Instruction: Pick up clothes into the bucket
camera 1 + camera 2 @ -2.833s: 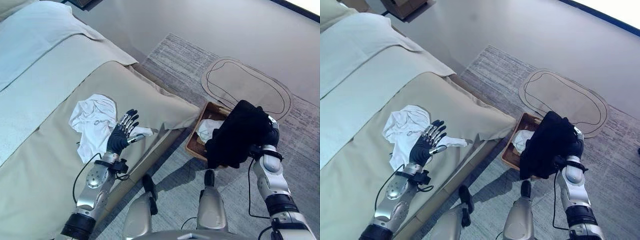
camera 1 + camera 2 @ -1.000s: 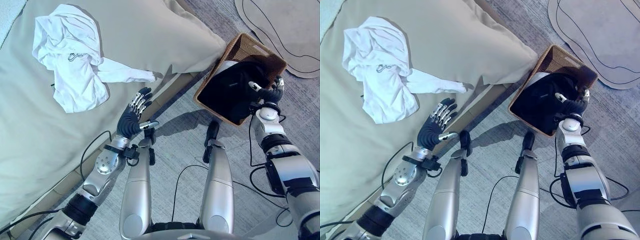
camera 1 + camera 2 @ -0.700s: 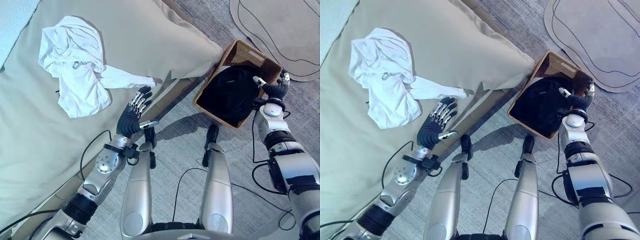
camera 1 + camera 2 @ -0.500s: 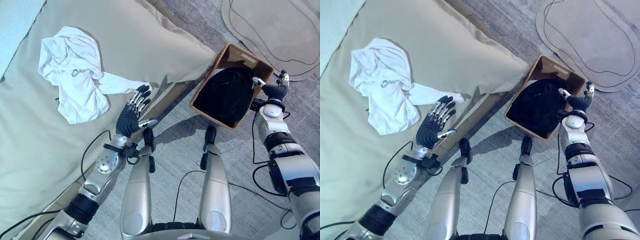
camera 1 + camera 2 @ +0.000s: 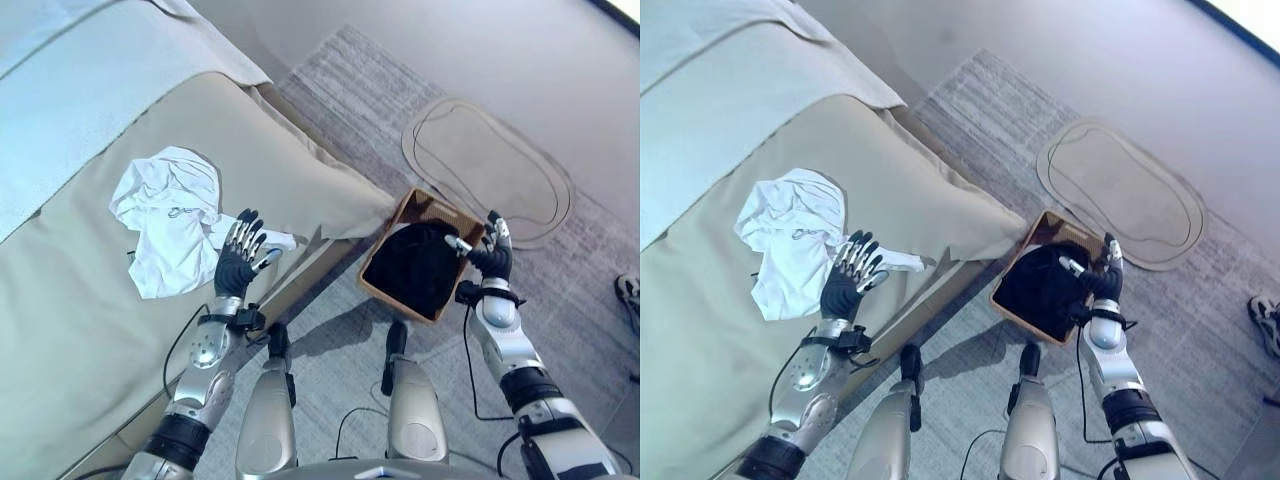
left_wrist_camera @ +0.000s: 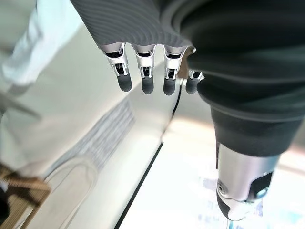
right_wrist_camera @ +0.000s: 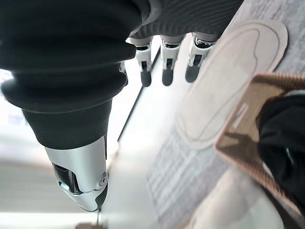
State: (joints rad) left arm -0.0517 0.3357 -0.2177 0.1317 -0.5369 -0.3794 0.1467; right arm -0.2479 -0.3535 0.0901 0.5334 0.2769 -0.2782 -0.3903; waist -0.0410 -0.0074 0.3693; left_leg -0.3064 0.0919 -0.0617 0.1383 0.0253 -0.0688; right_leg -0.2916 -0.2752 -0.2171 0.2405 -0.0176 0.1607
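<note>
Left fingers: straight and spread, holding nothing.
Left hand: raised, palm open, over the near edge of the bed; the trailing sleeve of the white garment lies just past it at about 1 o'clock.
Right fingers: straight, relaxed, nothing in them.
Right hand: upright at the basket's 3 o'clock rim, thumb pointing toward the dark cloth, apart from it.
Black garment: bundled inside the basket, filling most of it, piled up to the rim.
Basket: brown woven, rectangular, on the floor at the foot corner of the bed, set at an angle; its far inner wall is bare.
White garment: crumpled on the beige bed cover, at 10 o'clock from the left hand, one sleeve stretched toward 3 o'clock along the cover.
Bed: beige cover over the near part, pale blue sheet toward 11 o'clock.
Rug: grey striped, under the basket, running toward 12 o'clock.
Mat: pale oval with a dark outline, on the rug at 1 o'clock from the basket.
Shoe: at the 3 o'clock edge, on the floor.
</note>
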